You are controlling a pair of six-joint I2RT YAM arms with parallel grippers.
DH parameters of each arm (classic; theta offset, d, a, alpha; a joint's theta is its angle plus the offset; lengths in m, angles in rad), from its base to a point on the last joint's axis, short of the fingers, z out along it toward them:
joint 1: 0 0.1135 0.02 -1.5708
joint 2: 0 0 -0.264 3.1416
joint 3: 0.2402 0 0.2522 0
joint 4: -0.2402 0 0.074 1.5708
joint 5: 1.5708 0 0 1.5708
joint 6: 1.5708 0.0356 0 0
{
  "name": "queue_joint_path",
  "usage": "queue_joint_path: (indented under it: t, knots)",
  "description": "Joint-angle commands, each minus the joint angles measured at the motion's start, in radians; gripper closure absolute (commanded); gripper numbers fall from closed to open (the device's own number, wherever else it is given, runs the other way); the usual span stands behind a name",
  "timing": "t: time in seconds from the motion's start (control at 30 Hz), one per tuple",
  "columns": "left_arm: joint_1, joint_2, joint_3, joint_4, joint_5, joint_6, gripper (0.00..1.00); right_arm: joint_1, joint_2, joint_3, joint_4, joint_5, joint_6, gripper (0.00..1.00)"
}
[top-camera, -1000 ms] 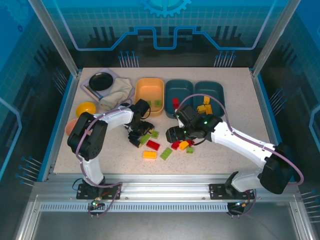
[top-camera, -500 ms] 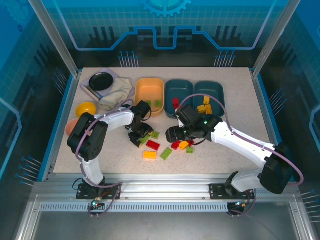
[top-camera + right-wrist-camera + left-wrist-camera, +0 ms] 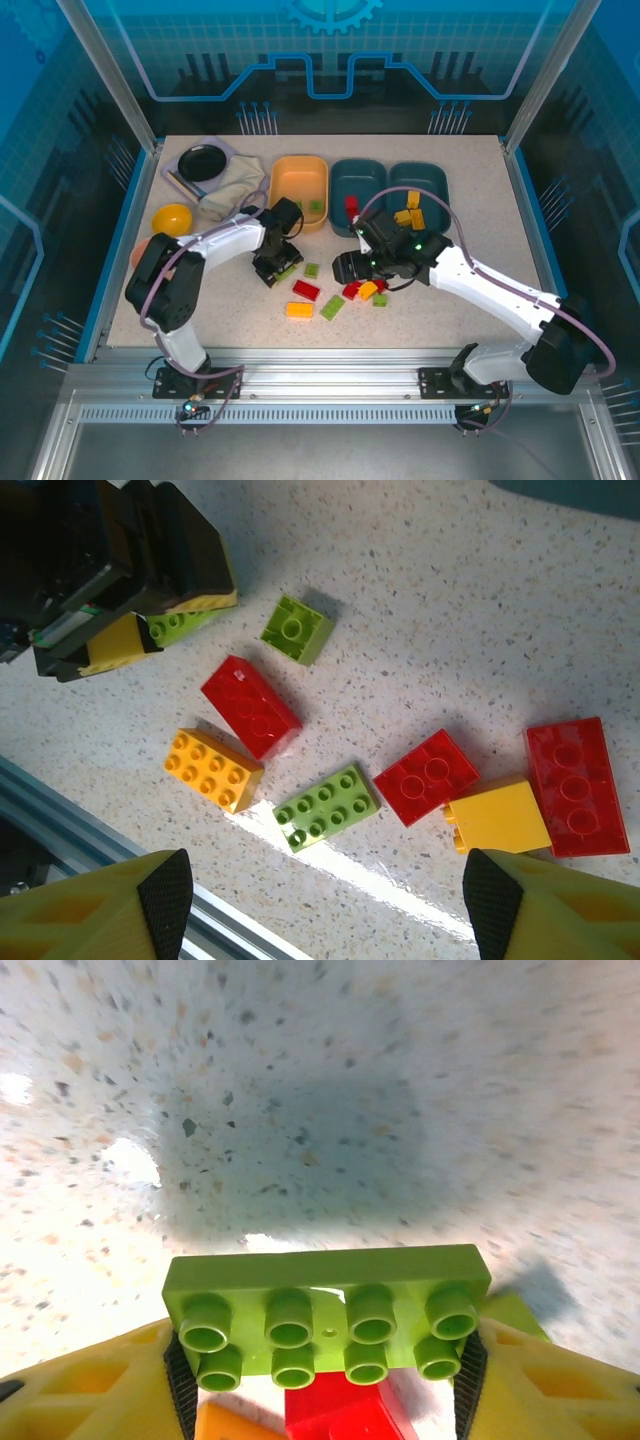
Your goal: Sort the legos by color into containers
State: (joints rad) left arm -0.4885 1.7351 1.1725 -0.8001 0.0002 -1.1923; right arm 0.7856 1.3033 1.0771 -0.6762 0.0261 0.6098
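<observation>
My left gripper [image 3: 325,1365] is shut on a flat light green lego [image 3: 325,1310], its black pads pressing both short ends; a red lego [image 3: 340,1415] lies below it. From above, the left gripper [image 3: 277,262] sits left of the loose legos. My right gripper [image 3: 355,270] hangs open over a red and yellow cluster [image 3: 365,290]. Below the right gripper [image 3: 330,900] lie a green plate [image 3: 325,807], an orange lego [image 3: 212,770] and red legos [image 3: 250,707]. The yellow-orange container [image 3: 290,185] holds a green lego, the middle teal container [image 3: 365,180] a red one, the right teal container [image 3: 430,185] yellow ones.
A black dish [image 3: 203,160] and a crumpled cloth [image 3: 232,185] lie at the back left, with a yellow bowl [image 3: 172,217] in front of them. A small green lego [image 3: 311,269] sits between the two grippers. The metal front rail [image 3: 60,810] runs close below the pile.
The left gripper's jaws have narrowed onto the flat green lego, and its arm has shifted slightly. The right gripper has stayed in place, open.
</observation>
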Motion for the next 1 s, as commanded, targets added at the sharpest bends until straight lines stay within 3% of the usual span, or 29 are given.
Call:
queue_joint_path:
  t: [0.0,0.2,0.6,0.8,0.97]
  knots:
    - [0.019,-0.072,0.123,-0.092,-0.072,0.089,0.4,0.011,-0.046,0.029,0.083,-0.003,0.017,0.25]
    - [0.091,0.042,0.366,-0.135,-0.078,0.188,0.4,-0.032,-0.008,0.102,0.157,-0.017,0.053,0.24]
    - [0.168,0.505,0.926,-0.148,-0.05,0.324,0.39,-0.171,0.129,0.203,0.217,-0.117,0.149,0.23]
    - [0.183,0.704,1.138,-0.201,-0.056,0.367,0.38,-0.222,0.151,0.21,0.235,-0.141,0.187,0.23]
    - [0.186,0.782,1.201,-0.225,-0.071,0.384,0.34,-0.241,0.155,0.21,0.218,-0.148,0.181,0.23]
